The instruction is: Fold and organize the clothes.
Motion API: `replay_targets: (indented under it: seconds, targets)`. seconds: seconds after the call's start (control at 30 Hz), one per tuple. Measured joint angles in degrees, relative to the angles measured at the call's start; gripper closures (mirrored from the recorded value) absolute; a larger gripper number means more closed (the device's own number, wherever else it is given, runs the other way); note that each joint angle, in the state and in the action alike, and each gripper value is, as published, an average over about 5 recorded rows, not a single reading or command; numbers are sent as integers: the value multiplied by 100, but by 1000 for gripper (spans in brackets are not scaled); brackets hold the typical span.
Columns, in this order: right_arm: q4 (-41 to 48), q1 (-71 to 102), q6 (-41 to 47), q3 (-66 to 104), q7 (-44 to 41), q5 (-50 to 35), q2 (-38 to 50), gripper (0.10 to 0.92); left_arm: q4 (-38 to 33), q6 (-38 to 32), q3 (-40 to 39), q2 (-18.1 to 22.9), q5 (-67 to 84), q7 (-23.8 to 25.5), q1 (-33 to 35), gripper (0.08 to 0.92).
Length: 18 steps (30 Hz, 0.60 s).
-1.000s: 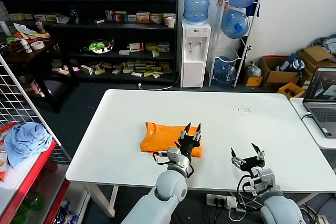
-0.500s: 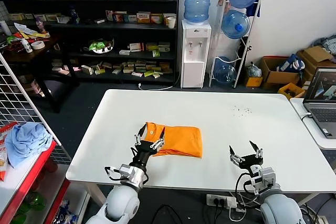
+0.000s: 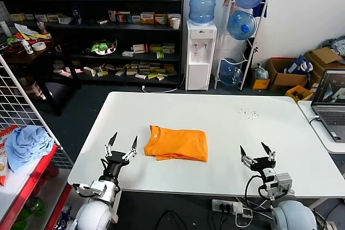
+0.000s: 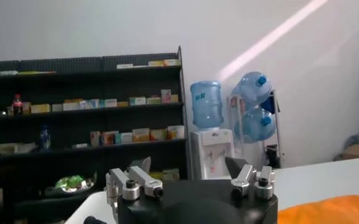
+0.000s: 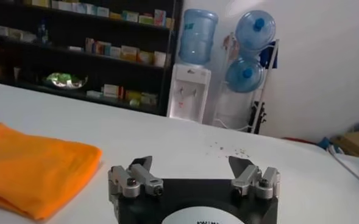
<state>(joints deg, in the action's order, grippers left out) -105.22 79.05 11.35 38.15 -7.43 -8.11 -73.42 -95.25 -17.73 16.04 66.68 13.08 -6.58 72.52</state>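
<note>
T-shirt (image 3: 177, 144) folded, mid-table (image 3: 226, 127).

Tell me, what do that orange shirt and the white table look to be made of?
The orange shirt looks like soft matte knit fabric, likely cotton: it folds limply. The white table looks hard and smooth, perhaps laminate, with a faint sheen.

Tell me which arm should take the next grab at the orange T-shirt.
Probably left. The left gripper is open and sits just off the orange T-shirt, beside its collar end. The right gripper, also open, stands farther from the shirt's other edge, near the table front.
</note>
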Motion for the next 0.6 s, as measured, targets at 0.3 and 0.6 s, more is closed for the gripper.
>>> replay_targets:
  seconds: [0.3, 0.6]
  targets:
    - [-101, 32, -63, 250, -188, 51, -190, 203, 41, -204, 121, 23, -333, 30, 167, 177]
    - [-136, -11, -40, 339, -250, 127, -264, 203, 32, -204, 222, 134, -547, 17, 241, 177]
